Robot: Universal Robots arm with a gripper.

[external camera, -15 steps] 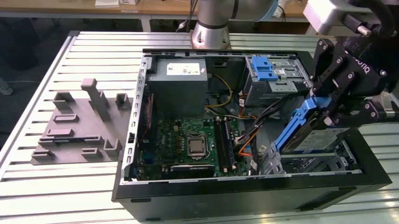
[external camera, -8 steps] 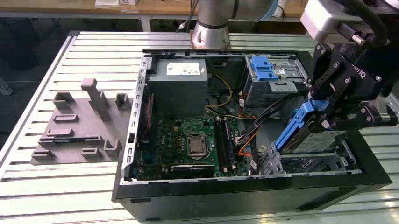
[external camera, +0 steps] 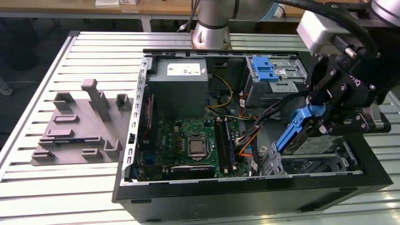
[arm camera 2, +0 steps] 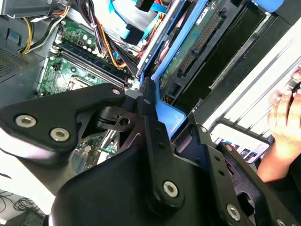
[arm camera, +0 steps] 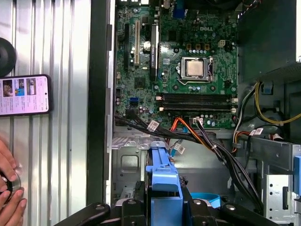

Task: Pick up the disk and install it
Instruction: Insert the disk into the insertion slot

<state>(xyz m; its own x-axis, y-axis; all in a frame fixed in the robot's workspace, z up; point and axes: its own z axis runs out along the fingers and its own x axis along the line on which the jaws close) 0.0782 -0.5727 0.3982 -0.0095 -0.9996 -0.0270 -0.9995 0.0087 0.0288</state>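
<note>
Disk (external camera: 293, 133): held off the case floor, tilted, blue rail frame uppermost, silver body angled down toward the metal drive bay (external camera: 322, 161) at the corner of the computer case (external camera: 250, 188) on the exterior view's right. Not seated in the bay.

Gripper (external camera: 320, 124): closed on the disk. In the first wrist view the blue frame (arm camera: 163, 179) sits clamped between the black fingers (arm camera: 134, 209). In the second wrist view the frame (arm camera 2: 170, 117) shows just past the finger linkage, with the disk's circuit-board side beyond it.

Inside the case: motherboard (external camera: 187, 140) toward the exterior view's left of the disk, and a bundle of black, orange and blue cables (external camera: 253, 131) between the two. Grey power-supply box (external camera: 181, 79) at the far end, and a blue latch (external camera: 265, 69) on its silver cage beside it.

Case stands on a slotted aluminium table (external camera: 56, 197). Grey moulded fixture (external camera: 78, 124) lies on the table, right beside the case. Phone (arm camera: 23, 95) lies on the slats; a person's hand (arm camera: 8, 190) is near it.
</note>
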